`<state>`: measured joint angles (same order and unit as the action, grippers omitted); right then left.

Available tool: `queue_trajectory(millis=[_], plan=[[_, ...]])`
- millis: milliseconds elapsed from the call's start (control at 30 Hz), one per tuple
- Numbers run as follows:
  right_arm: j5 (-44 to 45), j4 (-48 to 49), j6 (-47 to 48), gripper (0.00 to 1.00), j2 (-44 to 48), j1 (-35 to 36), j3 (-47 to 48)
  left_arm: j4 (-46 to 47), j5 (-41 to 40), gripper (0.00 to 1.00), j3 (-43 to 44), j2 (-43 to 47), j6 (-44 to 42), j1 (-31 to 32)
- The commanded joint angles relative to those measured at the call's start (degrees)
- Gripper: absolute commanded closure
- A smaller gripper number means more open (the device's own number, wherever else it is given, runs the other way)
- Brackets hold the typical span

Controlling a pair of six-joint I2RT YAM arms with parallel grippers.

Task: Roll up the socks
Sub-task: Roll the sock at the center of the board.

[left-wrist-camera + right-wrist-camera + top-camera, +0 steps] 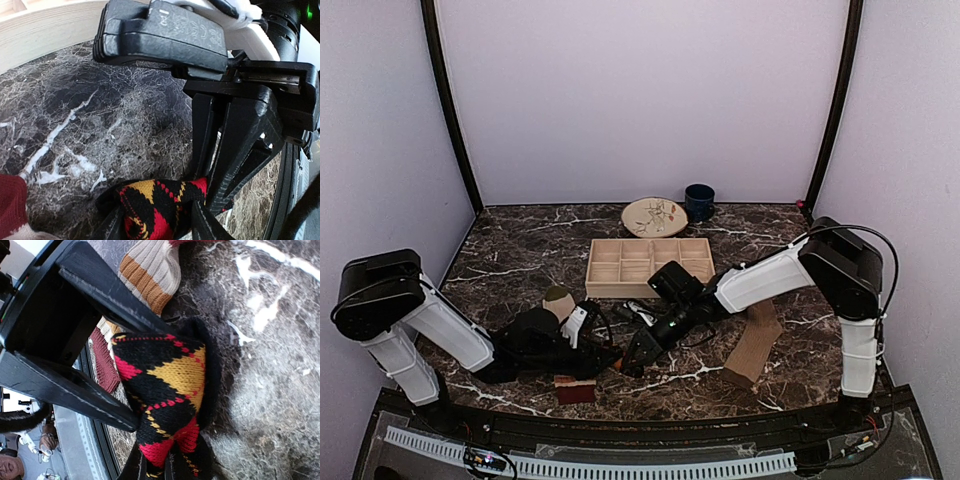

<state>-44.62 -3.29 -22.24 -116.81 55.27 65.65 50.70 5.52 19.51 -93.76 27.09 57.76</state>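
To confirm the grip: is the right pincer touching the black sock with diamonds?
Touching. The right wrist view shows the right pincer pinching the black sock, its fabric bunched between both fingertips.

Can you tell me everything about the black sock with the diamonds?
The argyle sock is knitted, black with yellow and red diamonds and dotted lines. It is bunched into a fat bundle over the marble table. The left pincer squeezes its sides, and the right pincer pinches one red end. The striped sock lies right beside it.
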Motion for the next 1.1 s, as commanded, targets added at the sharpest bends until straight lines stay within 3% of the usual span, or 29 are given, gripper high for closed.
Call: queue_trajectory(millis=[0,200,367,500,1067], plan=[[-0.3,-1.4,-1.0,1.00,-2.2,-0.4,-1.8,0.7,3.1,0.59,1.7,-2.3,-0.3,0.3],[-0.7,0.3,-1.4,1.00,-2.6,-0.7,-2.9,1.3,3.5,0.75,1.7,-3.3,-0.4,0.3],[-0.8,0.9,-2.0,1.00,-2.5,-0.7,-3.1,1.7,4.6,1.00,2.3,-4.5,-0.5,0.3],[0.2,0.6,-1.8,0.99,-2.5,-0.7,-3.0,2.4,4.9,1.00,2.5,-5.9,-0.5,0.3],[16.2,-3.3,3.0,0.75,3.6,-0.6,-5.5,-5.6,0.3,1.00,5.7,-6.3,0.1,1.5]])
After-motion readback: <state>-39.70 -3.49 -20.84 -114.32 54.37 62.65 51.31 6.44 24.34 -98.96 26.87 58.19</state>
